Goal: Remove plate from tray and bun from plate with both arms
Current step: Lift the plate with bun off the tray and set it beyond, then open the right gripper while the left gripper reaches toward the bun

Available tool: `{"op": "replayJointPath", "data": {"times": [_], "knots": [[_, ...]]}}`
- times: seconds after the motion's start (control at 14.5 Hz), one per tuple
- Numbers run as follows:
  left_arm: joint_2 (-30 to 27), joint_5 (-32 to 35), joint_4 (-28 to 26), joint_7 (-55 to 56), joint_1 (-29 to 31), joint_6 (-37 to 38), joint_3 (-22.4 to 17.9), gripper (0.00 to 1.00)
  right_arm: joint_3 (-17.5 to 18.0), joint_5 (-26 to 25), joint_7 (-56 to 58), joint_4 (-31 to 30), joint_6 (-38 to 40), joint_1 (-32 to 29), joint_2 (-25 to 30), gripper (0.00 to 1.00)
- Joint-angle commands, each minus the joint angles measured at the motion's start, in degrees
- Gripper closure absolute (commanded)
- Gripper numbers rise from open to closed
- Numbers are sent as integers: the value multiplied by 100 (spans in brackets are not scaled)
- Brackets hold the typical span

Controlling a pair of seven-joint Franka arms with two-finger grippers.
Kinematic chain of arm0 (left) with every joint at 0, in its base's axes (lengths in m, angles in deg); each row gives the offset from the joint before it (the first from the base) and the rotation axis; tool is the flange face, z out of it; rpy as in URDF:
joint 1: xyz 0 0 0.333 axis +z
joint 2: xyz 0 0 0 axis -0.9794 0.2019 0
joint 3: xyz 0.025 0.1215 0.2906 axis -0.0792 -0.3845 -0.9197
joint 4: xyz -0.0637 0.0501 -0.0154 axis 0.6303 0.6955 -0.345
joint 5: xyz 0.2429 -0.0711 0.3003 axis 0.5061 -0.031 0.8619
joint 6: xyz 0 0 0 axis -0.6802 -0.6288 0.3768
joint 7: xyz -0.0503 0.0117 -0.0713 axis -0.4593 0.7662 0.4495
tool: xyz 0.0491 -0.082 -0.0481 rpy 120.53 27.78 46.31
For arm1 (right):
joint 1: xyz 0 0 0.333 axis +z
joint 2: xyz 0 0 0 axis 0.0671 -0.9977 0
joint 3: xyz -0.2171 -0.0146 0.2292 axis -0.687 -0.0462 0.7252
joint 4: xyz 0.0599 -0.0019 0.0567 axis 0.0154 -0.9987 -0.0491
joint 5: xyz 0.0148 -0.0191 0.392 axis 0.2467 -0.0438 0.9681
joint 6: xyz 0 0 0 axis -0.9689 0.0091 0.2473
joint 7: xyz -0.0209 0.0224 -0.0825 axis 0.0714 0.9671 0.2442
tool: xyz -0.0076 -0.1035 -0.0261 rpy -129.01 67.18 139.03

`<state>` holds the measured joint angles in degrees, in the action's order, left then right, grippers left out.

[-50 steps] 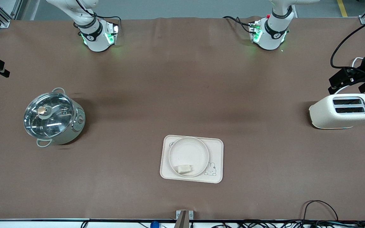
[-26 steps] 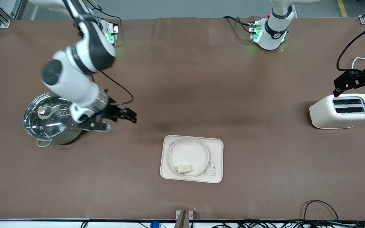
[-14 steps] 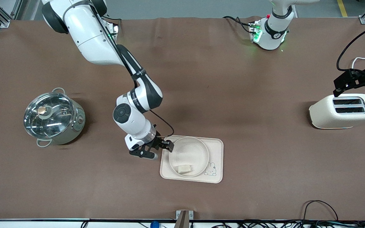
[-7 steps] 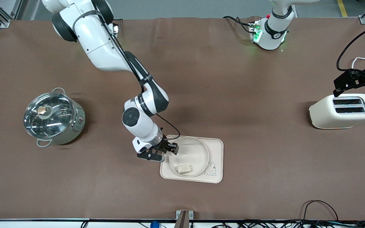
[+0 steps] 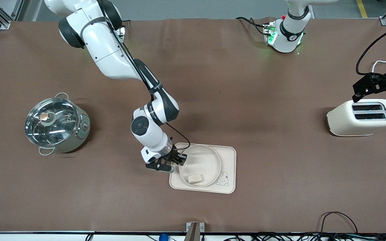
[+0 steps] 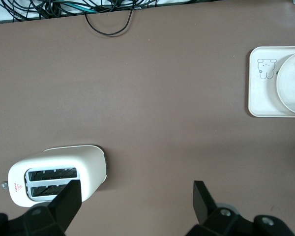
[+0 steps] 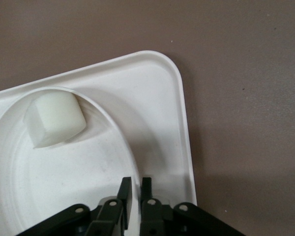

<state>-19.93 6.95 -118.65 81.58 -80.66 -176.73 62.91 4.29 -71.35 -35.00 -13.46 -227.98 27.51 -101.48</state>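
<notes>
Worktop (image 5: 246,83) carried a pot (image 5: 56,123) toward the right arm's end, a toaster (image 5: 362,117) toward the left arm's end, and the tray (image 5: 228,167) between them, nearer the camera than both. Plate (image 5: 201,159) sat on the tray, bun (image 5: 195,178) in the plate at its camera-side edge, touching the rim.

Right arm had swung out from its base, passed over the pot and come down at the tray's pot-side edge. Right claw (image 5: 179,160) was wide a second ago, then narrowed in steps; it was now pinched together on the plate rim, one finger (image 7: 124,194) inside the plate and the other outside, between rim and tray wall. Plate hadn't shifted or lifted yet, bun unmoved.

Left claw (image 6: 137,194) hung over the toaster with fingers wide apart, holding nothing; left arm waited.

Meaning: grasp on the plate looked done, lift off the tray should be next. Rim pinch is thin, so the plate could tilt and the bun slide. Nothing removed so far.
</notes>
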Motion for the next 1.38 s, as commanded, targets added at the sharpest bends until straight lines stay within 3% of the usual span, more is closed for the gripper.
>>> {"op": "replayJointPath", "data": {"times": [0.0,0.28,0.55,1.03,1.17,1.31], "knots": [[42,62,130,16,-7,84,11,0,-37,-67,-33,100,-106,37,-110,100],[42,71,130,7,-7,84,11,0,-28,-49,19,-161,-89,45,240,100],[42,71,130,7,2,84,11,0,156,-41,328,-1627,-350,72,1233,100],[42,71,130,16,-7,84,11,0,1113,-6,293,-4871,-2477,54,2684,100],[33,105,122,51,-33,110,11,0,1368,12,187,-5286,-2952,80,2703,100],[33,88,113,60,-25,347,28,0,1404,12,73,-5393,-3086,168,2694,100]]}}
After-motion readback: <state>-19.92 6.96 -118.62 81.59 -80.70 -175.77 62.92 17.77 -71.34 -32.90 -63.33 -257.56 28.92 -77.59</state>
